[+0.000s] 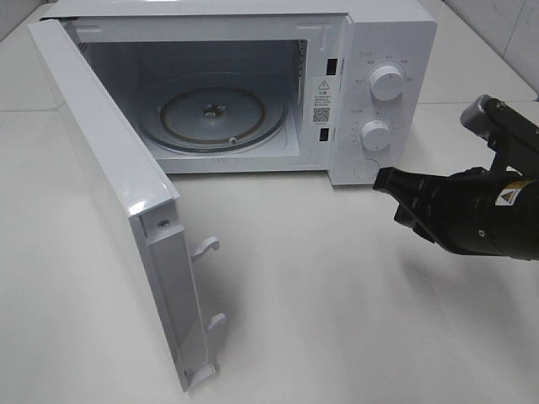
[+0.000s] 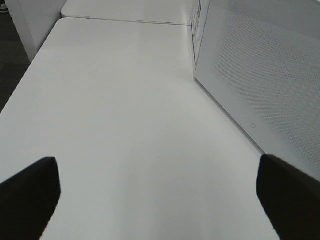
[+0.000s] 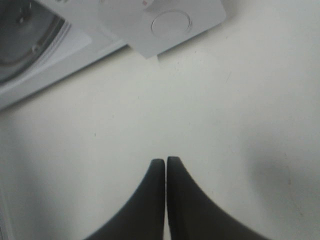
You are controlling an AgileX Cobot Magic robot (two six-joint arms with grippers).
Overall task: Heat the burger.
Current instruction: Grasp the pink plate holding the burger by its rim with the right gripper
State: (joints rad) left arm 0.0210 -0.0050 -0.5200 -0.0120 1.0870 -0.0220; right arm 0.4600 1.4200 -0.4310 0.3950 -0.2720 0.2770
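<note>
Burger is appearing in none of the three views, so I cannot tell where it is.

The high camera is showing a white microwave sitting at the far side of the counter. Its door is standing wide open and reaching toward the near left, with two latch hooks sticking out of its near edge. The glass turntable is lying bare in the cavity. Two round knobs, an upper knob and a lower knob, are sitting on the panel at the right, with a round button below them.

Only this view is showing the right arm from outside. The right end effector is hovering just right of the panel's lower corner, pointing left. The left arm is not appearing in it at all.

The right wrist camera is showing what the high view cannot settle: the right end effector is closed, its two dark fingers pressing together with nothing between them, above bare counter. Beyond it the button and a slice of the turntable are showing.

The left wrist camera alone is revealing the left end effector, spread wide and holding nothing. It is also the only one showing the door's outer face, with its dotted window.
</note>
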